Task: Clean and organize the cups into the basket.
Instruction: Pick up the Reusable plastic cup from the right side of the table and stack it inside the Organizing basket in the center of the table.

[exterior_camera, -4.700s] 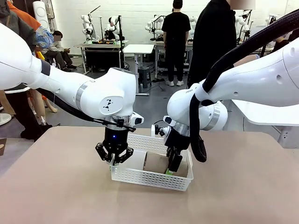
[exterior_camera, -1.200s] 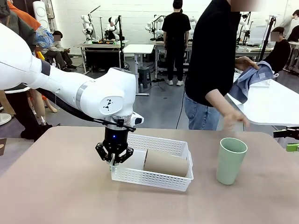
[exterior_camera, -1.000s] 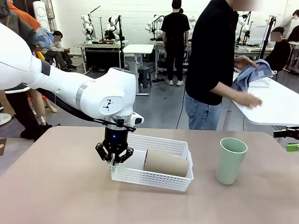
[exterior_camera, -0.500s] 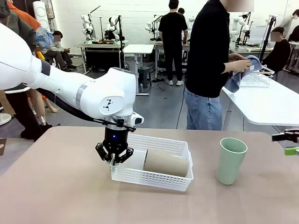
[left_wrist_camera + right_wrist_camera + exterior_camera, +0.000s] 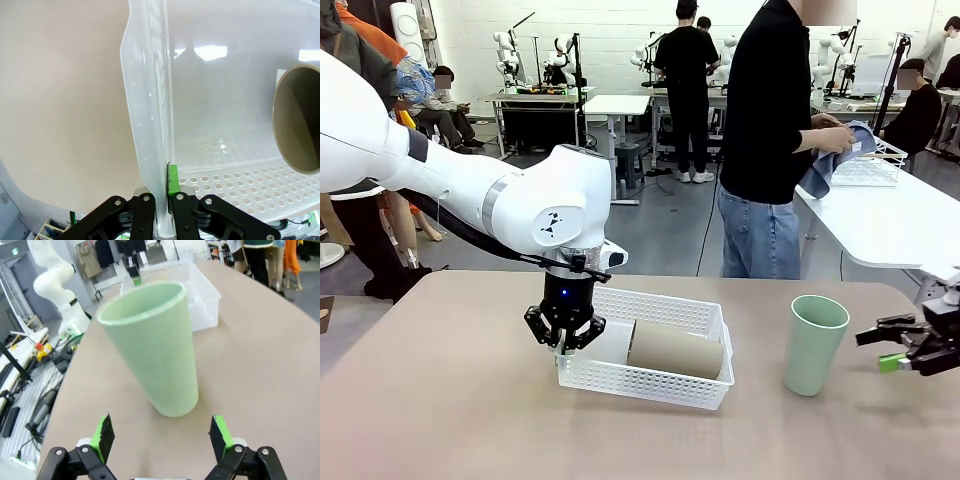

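Down at the left end of the basket (image 5: 650, 384), the left gripper (image 5: 563, 349) is pinched onto the thin end wall, one finger outside and one inside. In the left wrist view a green pad (image 5: 172, 180) presses flat against the inner face of that wall, just beside the perforated long wall. The basket sits near the middle of the worktop (image 5: 440, 400), a little closer to the far edge than to the near one. Inside it a tan cup (image 5: 675, 350) lies on its side along the basket's length, in the right-hand half, with its open mouth facing the held end and apart from it.

Over at the right edge of the worktop, the right gripper (image 5: 878, 348) hangs low with its fingers spread wide, holding nothing. It points at the mint-green cup (image 5: 815, 345), which stands upright, mouth up, between the basket and the right edge, well apart from the basket and not touched by either finger.

Beyond the far edge a person (image 5: 770, 120) stands turned aside, both hands on a blue cloth (image 5: 830, 165).
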You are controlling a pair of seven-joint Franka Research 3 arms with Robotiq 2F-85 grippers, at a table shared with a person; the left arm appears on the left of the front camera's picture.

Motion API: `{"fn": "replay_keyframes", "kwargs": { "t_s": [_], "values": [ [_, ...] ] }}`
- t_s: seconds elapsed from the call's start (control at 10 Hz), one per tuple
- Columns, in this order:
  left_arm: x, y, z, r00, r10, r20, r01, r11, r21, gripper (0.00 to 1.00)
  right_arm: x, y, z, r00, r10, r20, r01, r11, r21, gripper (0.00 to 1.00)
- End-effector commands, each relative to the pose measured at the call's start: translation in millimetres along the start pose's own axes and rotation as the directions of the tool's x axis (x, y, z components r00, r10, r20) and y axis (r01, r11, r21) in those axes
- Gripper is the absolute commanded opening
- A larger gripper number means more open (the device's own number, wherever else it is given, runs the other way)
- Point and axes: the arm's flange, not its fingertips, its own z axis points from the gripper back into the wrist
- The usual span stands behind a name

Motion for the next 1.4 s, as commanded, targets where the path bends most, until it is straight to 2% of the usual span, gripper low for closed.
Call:
{"fn": "replay_keyframes", "kwargs": {
  "t_s": [0.0, 0.6, 0.9, 1.3],
  "values": [
    [0, 0, -3, 1.0, -0.012, 0.0, 0.012, 1.0, 0.007, 0.0, -3, -17, -12, 0.998, -0.014, -0.068, 0.016, 0.999, 0.038, 1.0],
    [0, 0, -3, 1.0, -0.012, 0.0, 0.012, 1.0, 0.007, 0.0, 8, -19, -31, 0.993, 0.114, -0.031, -0.111, 0.99, 0.086, 1.0],
    [0, 0, -3, 1.0, -0.012, 0.0, 0.012, 1.0, 0.007, 0.0, 12, -15, -43, 0.971, 0.24, -0.009, -0.237, 0.964, 0.116, 1.0],
    [0, 0, -3, 1.0, -0.012, 0.0, 0.012, 1.0, 0.007, 0.0, 14, -15, -49, 0.962, 0.272, 0.023, -0.273, 0.95, 0.152, 1.0]
  ]
}}
